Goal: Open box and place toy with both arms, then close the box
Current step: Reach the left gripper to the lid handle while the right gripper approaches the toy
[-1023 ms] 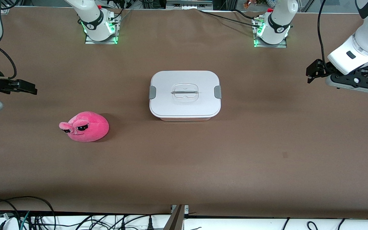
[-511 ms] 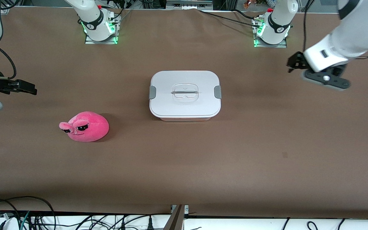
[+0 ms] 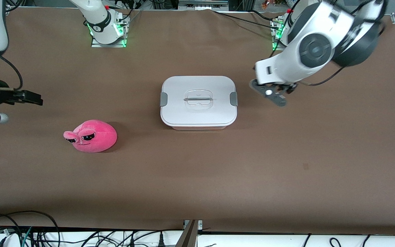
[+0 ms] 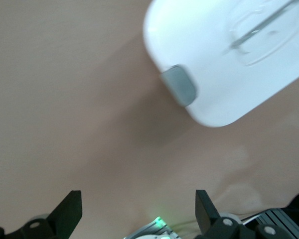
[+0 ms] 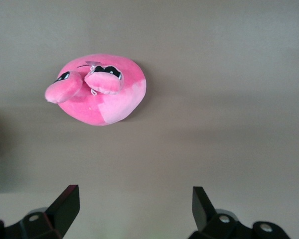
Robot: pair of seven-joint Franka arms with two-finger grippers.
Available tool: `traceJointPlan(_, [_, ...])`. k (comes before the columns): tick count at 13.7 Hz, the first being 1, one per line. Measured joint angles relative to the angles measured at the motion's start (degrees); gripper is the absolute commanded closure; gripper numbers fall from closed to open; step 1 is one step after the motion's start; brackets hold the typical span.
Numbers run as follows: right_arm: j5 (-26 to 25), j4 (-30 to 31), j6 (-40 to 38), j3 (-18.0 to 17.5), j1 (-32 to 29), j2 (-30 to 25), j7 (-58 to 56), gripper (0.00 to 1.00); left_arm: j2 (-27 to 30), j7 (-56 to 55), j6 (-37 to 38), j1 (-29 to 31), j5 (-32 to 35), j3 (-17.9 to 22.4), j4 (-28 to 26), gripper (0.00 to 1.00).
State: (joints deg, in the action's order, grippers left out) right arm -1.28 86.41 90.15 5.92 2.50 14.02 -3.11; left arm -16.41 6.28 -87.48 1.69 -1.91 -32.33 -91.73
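Observation:
The box (image 3: pixel 198 102) stands mid-table with its white lid shut and a grey clip (image 3: pixel 233 98) at each end. The left wrist view shows the box (image 4: pixel 224 55) and one clip (image 4: pixel 179 85). My left gripper (image 3: pixel 262 85) is open and empty over the table beside the box's clip at the left arm's end; its fingers are spread wide (image 4: pixel 138 211). The pink toy (image 3: pixel 91 136) lies nearer the front camera, toward the right arm's end. My right gripper (image 3: pixel 35 99) is open and empty in the air near that end, with the toy (image 5: pixel 97 89) in its view and its fingers spread (image 5: pixel 134 204).
The brown table (image 3: pixel 197 178) carries only the box and the toy. The two arm bases (image 3: pixel 107 31) (image 3: pixel 291 34) stand along the edge farthest from the front camera. Cables (image 3: pixel 19 230) hang below the edge nearest to it.
My left arm has swung in from the table's end to just beside the box. My right gripper has shifted only slightly. The box and the toy have not moved.

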Motion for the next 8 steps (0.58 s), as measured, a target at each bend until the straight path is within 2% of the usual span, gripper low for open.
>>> traceJointPlan(2, [0.0, 0.2, 2.1, -0.2, 0.2, 2.9, 0.0, 0.0, -6.2, 1.2, -1.5, -2.9, 0.0, -0.9, 3.5, 0.0])
traceJointPlan(4, [0.0, 2.0, 5.7, -0.5, 0.6, 5.4, 0.0, 0.0, -11.0, 4.7, -8.2, -6.7, 0.0, -0.9, 5.2, 0.0])
traceJointPlan(8, [0.0, 8.7, 13.1, -1.3, 0.9, 6.7, 0.0, 0.0, -15.8, 10.3, -18.1, -11.3, 0.1, -1.0, 5.5, 0.0])
